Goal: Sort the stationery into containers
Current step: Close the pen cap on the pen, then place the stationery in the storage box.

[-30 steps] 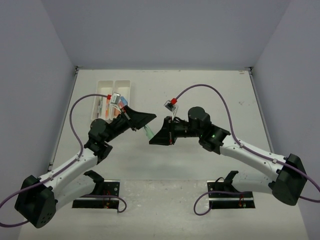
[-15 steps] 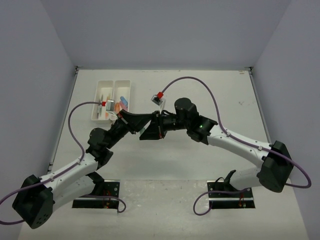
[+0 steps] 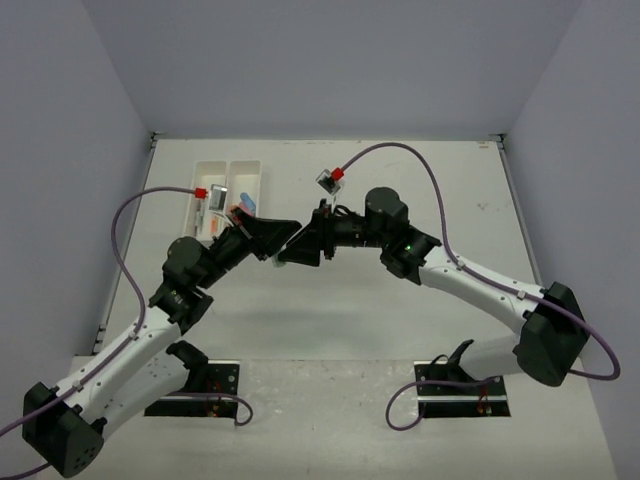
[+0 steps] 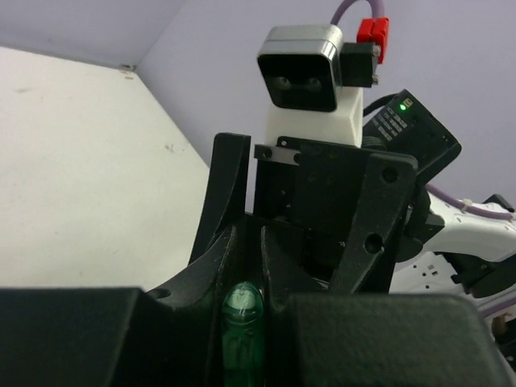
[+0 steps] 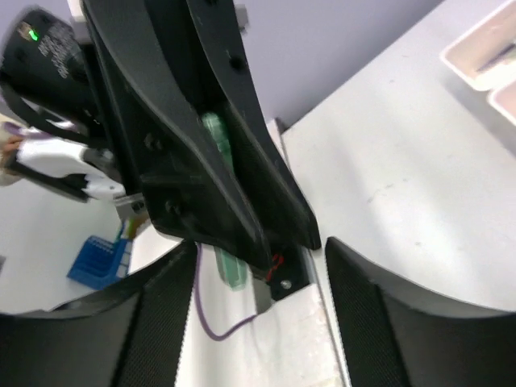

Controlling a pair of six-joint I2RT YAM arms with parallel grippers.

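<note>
Above the middle of the table my two grippers meet tip to tip. My left gripper [image 3: 274, 243] [image 4: 244, 266] is shut on a stubby translucent green piece [image 3: 283, 258] [image 4: 242, 322] [image 5: 222, 250], one of the stationery items. My right gripper [image 3: 300, 246] [image 5: 260, 248] stands open, its fingers [image 5: 157, 322] spread on either side of the left gripper's tips and off the green piece. The containers [image 3: 246, 164] [image 5: 484, 60], two joined white trays, lie at the back left with several pieces of stationery [image 3: 214, 210] in them, partly hidden by the left arm.
Purple cables arc over both arms [image 3: 400, 150]. The grey walls close in the white table [image 3: 420, 190] at the back and sides. Two black mounting plates [image 3: 195, 392] sit at the near edge.
My right gripper's jaws have spread apart and let go of the green piece, which stays in the left gripper. Both grippers came together and shifted left, toward the trays.
</note>
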